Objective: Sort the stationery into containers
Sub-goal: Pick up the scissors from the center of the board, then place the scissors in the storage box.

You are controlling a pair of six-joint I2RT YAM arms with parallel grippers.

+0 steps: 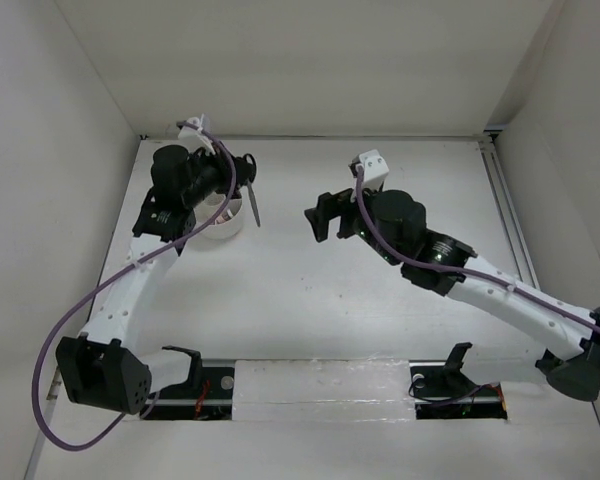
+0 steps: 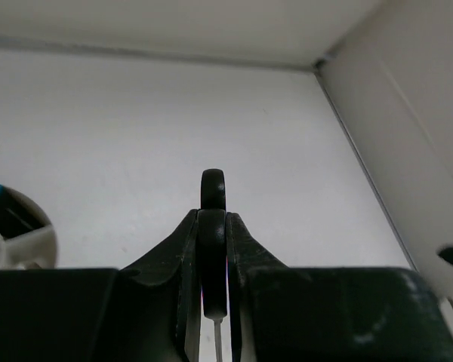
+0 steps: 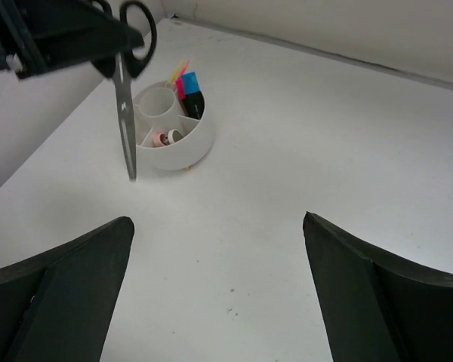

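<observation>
From above: the left gripper (image 1: 245, 172) has its jaws clamped on the handle end of the scissors (image 1: 252, 207), and the blades hang straight down below the jaws, points first. The white tray (image 1: 230, 228) sits just beside that dangling tip, towards the arm's own base. The tip looks outside the rim rather than over a compartment. Across the way, the right gripper (image 1: 315, 218) faces the scene with its jaws spread and nothing between them, well apart from the scissors.

Left wrist now: a black handle ring stands up right between the fingers (image 2: 183, 249), pinched tight, with a sliver of blade running down below. The tray's rim peeks in low on the left side of the jaws.

Right wrist: both fingers (image 3: 68, 294) stand wide, bare table (image 3: 287, 136) between them. Far ahead of the jaws and to their left sit the hanging scissors and the tray, with highlighters (image 3: 187, 84) and a yellow stick (image 3: 180, 69) already standing in a back wedge.

The danger, as I read it: the pinch is on the handle end only, so the scissors could swing or pivot. Let go here and they likely land on the table. Lower them off-line and the point could catch the rim or a divider and shove or tip that light tray. They're also long, so they may lean out over the rim.
</observation>
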